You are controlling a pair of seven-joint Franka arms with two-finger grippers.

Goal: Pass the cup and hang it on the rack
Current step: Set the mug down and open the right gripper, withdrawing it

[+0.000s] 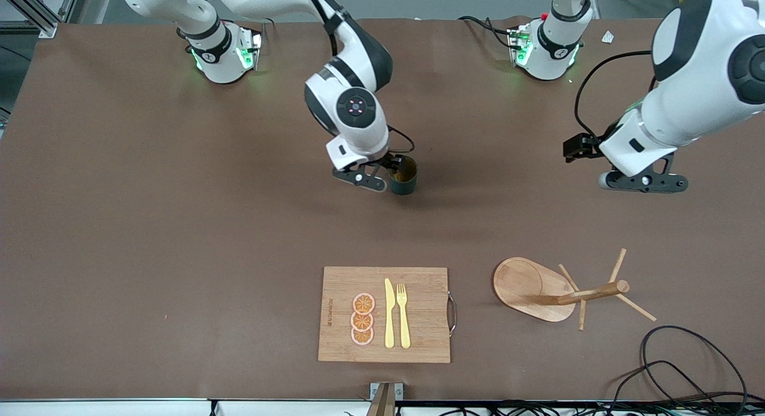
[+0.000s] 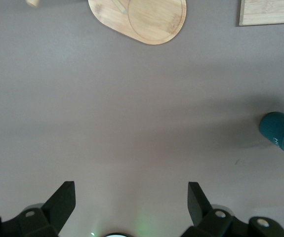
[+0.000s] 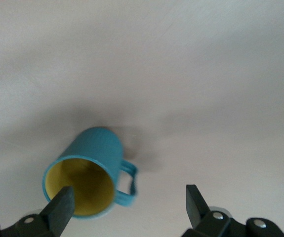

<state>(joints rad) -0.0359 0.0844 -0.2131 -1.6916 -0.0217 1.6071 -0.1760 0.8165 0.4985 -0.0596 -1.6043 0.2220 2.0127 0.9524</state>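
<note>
We see a matt brown table (image 1: pixel 179 236) and a pale wooden rack (image 1: pixel 529 287). The teal cup (image 1: pixel 404 176) looks finely ribbed, perhaps plastic.

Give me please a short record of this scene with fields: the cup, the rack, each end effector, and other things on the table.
cup: upright on the table, mid-table, not held
rack: standing on the table, nearer the front camera than the cup, toward the left arm's end; no cup on its pegs
right end effector: open, over the cup, fingers well above its rim
left end effector: open, moving over bare table
other: cutting board with orange slices, knife, fork, beside the rack
</note>
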